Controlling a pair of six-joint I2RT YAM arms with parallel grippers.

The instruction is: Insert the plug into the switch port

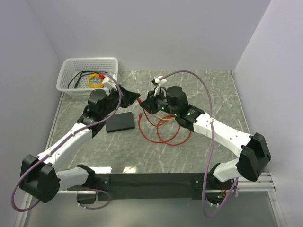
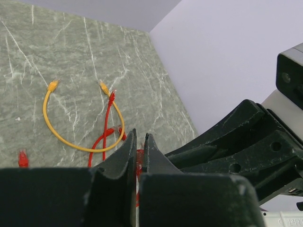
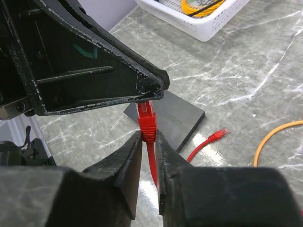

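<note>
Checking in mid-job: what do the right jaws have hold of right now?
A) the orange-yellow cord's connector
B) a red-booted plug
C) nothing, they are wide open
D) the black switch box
B: the right wrist view shows the red-booted plug pinched upright in the jaws of the right gripper, with its red cord running down between them.

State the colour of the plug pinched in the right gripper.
Red. The plug in the right gripper shows best in the right wrist view.
</note>
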